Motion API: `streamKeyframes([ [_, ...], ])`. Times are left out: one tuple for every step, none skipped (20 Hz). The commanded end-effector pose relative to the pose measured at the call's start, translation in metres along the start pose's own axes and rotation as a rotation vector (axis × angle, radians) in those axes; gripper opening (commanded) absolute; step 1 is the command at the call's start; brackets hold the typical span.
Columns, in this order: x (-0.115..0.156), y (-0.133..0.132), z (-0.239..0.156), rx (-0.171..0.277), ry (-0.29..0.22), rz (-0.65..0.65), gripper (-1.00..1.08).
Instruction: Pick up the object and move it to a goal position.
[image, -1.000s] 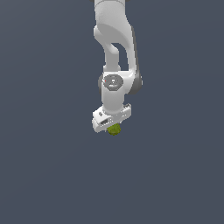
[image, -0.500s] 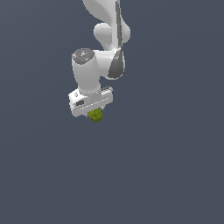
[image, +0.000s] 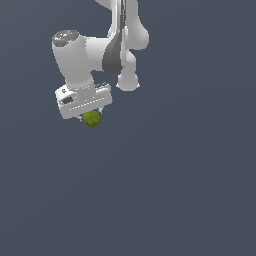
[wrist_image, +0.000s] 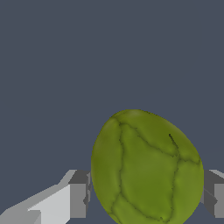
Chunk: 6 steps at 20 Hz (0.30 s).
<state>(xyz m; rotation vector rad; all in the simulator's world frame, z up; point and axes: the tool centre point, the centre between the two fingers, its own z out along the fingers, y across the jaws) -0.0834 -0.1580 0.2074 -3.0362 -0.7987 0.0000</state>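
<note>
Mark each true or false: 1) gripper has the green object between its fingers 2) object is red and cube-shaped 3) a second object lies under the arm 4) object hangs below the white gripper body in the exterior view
1) True. The wrist view shows the object sitting between the fingers of the gripper.
2) False. It is olive-green, roundish and veined.
3) False. Only plain dark background shows beneath the arm.
4) True. The object pokes out just under the gripper body.
</note>
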Motion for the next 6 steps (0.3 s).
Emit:
streamKeyframes([
  [-0.0075, 0.0064, -0.0081, -0.001, 0.001, -0.002, -1.00],
  [-0.0094, 0.0083, -0.0099, -0.001, 0.001, -0.002, -1.00],
  [-0.0108, 0.0098, -0.0113, -0.001, 0.001, -0.002, -1.00],
  [-0.0116, 0.0109, -0.0122, -0.001, 0.000, -0.002, -1.00],
  [-0.0119, 0.0117, -0.0126, -0.001, 0.000, -0.002, -1.00],
  [-0.0118, 0.0118, -0.0127, -0.002, 0.000, -0.002, -1.00],
])
